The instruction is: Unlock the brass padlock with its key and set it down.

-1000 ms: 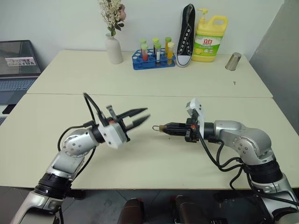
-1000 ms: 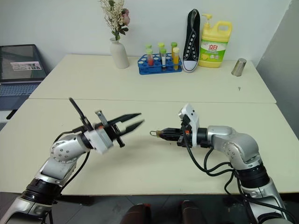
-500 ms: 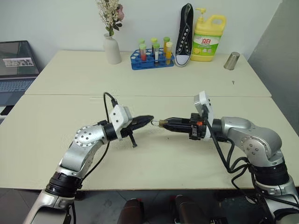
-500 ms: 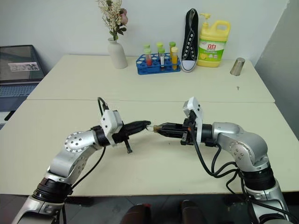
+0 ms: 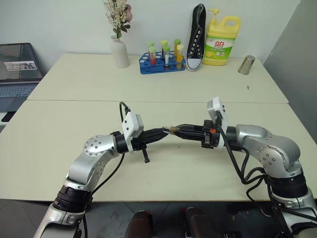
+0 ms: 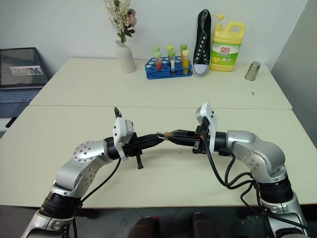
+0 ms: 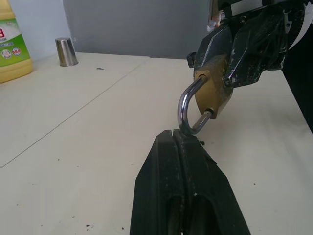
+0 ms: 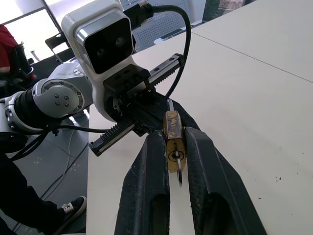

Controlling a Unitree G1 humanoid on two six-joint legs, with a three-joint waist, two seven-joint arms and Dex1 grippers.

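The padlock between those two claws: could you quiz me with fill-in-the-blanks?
1. The right gripper holds the brass padlock by its ____ body.
2. The left gripper is ____, its tips at the shackle.
3. Both grippers meet ____ the table.

Missing: brass; shut; above

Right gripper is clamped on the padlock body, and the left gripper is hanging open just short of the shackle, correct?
Not quite. The left gripper is shut, its tips meeting at the shackle of the brass padlock, as the left wrist view shows. The right gripper is indeed clamped on the padlock body.
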